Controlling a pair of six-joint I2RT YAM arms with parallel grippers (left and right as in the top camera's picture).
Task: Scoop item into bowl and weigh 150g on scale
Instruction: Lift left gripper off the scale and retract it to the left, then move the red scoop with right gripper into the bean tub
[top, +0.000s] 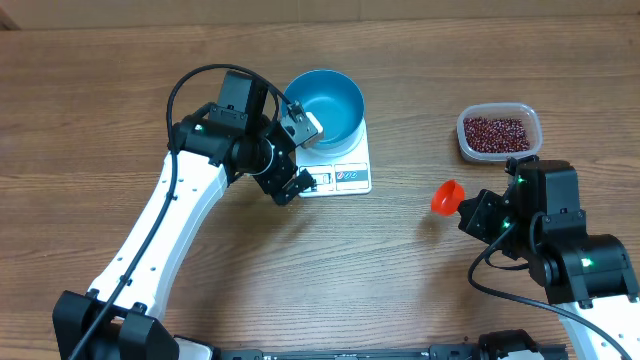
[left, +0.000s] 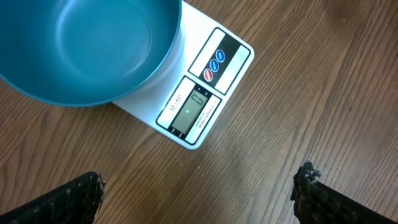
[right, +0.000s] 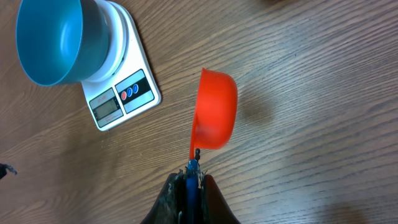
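The empty blue bowl (top: 325, 100) (left: 93, 43) (right: 50, 40) stands on the white scale (top: 345, 178) (left: 199, 106) (right: 121, 99), whose display and buttons face the table's near side. My left gripper (top: 303, 157) (left: 199, 186) hovers just left of the scale's display end, open wide with only bare wood between its fingers. The red-brown beans (top: 495, 132) lie in a clear tub (top: 535, 118) at the far right. My right gripper (top: 470, 210) (right: 191, 171) is shut on the handle of an empty orange scoop (top: 447, 197) (right: 216, 109), held above the table between scale and tub.
The wooden table (top: 400, 280) stretches around everything. My left arm (top: 170, 220) runs diagonally from the near-left edge to the scale. The right arm's body (top: 575, 260) sits near the table's right front corner, below the tub.
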